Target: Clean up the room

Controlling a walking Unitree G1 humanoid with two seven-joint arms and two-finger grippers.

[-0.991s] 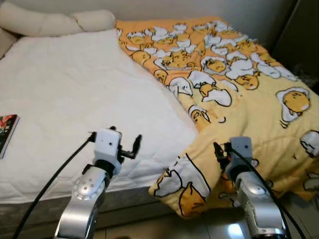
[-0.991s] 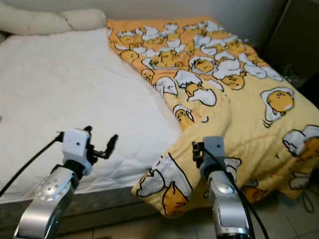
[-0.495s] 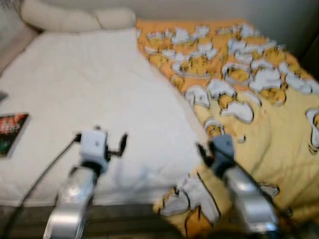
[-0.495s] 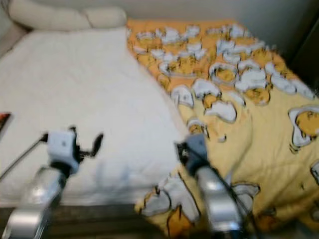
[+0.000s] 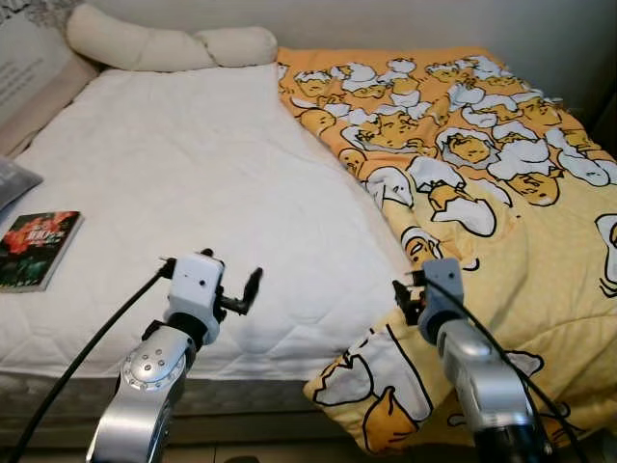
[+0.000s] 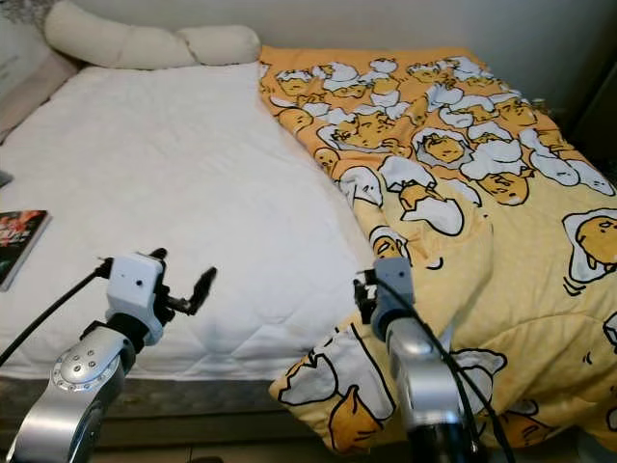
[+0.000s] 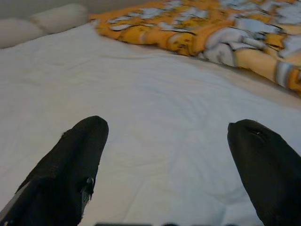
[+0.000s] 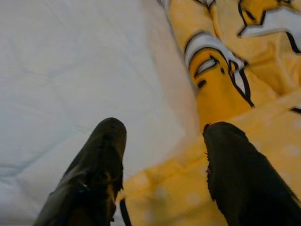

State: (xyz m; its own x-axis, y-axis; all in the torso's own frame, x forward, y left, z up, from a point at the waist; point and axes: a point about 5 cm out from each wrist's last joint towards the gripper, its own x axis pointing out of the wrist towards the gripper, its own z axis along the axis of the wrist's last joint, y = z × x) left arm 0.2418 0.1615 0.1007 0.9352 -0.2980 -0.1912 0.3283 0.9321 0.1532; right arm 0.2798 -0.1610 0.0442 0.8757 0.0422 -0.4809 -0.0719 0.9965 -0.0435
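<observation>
1. The right gripper (image 8: 162, 155) has its two black fingers spread apart with nothing between them; it hovers right over the inner edge of the yellow-orange blanket with the cartoon egg print (image 5: 501, 183), one finger above the white sheet and the other above the yellow cloth.
2. The left gripper (image 7: 164, 160) is also spread wide and holds nothing; it hangs above the white quilted mattress cover (image 5: 183, 174) near the foot edge of the bed, well apart from the blanket.
3. The blanket lies bunched over the right half of the bed, from the head end down to the foot, where a folded corner spills over the mattress edge just beside the right arm.
4. The left half of the mattress lies uncovered and white.
5. A dark paperback book with a red picture on its cover (image 5: 37, 249) lies flat near the left edge of the mattress.
6. Long cream-coloured pillows (image 5: 169, 46) lie across the head of the bed against the wall.
</observation>
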